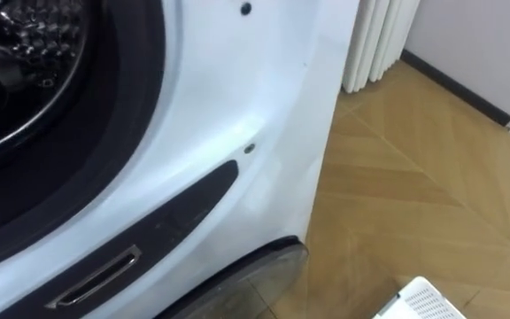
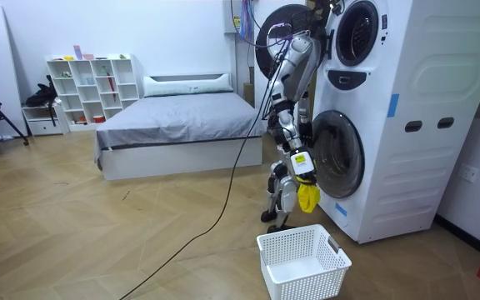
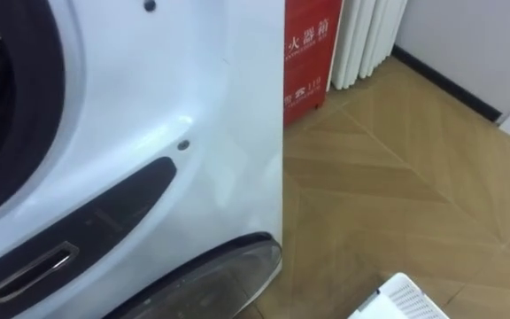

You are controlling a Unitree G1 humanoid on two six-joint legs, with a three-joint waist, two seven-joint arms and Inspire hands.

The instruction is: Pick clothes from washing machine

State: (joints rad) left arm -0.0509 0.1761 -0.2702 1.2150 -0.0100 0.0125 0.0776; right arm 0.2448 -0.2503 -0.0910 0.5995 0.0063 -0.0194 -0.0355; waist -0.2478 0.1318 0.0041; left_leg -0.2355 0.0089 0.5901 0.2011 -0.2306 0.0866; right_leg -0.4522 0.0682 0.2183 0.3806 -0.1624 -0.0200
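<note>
I stand close in front of the stacked white washing machine [image 2: 390, 125]. Its upper round door [image 2: 272, 37] is swung open and the lower door [image 2: 336, 154] is closed. The upper drum [image 1: 16, 53] shows at the top left of the eye views, metal inside a dark rim; what lies in it I cannot make out. In the room view my right hand [image 2: 301, 160] hangs low at my side, shut on a yellow cloth [image 2: 308, 196] that dangles from it. The cloth hangs above the floor, just beyond the white basket [image 2: 302, 262].
The basket's corner [image 1: 414, 303] shows at my lower right on the wooden floor. A red box [image 3: 311, 53] and white curtain [image 1: 374, 40] stand past the machine's corner. A bed [image 2: 182, 125] and white shelf [image 2: 90, 87] are behind me.
</note>
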